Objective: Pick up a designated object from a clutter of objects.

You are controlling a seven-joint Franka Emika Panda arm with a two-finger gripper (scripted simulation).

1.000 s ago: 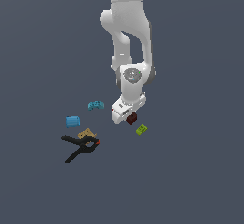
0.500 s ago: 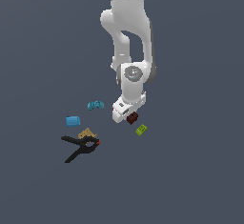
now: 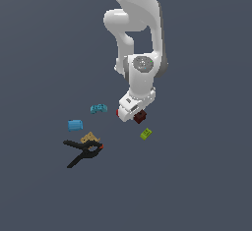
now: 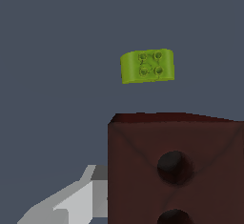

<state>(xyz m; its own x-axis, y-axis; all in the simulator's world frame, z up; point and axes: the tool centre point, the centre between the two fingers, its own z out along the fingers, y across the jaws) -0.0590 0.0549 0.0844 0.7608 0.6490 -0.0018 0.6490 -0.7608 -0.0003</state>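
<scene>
The maroon brick (image 3: 140, 117) sits at the tip of the gripper (image 3: 136, 114), filling the wrist view close up, so the gripper looks clenched on it, though only one finger (image 4: 71, 201) shows there. In the exterior view the green block (image 3: 145, 133) lies just at five o'clock of the brick, a red ball (image 3: 117, 112) at nine o'clock, and the blue pieces (image 3: 75, 125) and black clamp (image 3: 83, 151) farther off around eight. A good lift goes straight up, grip firm, clear of the green block.
</scene>
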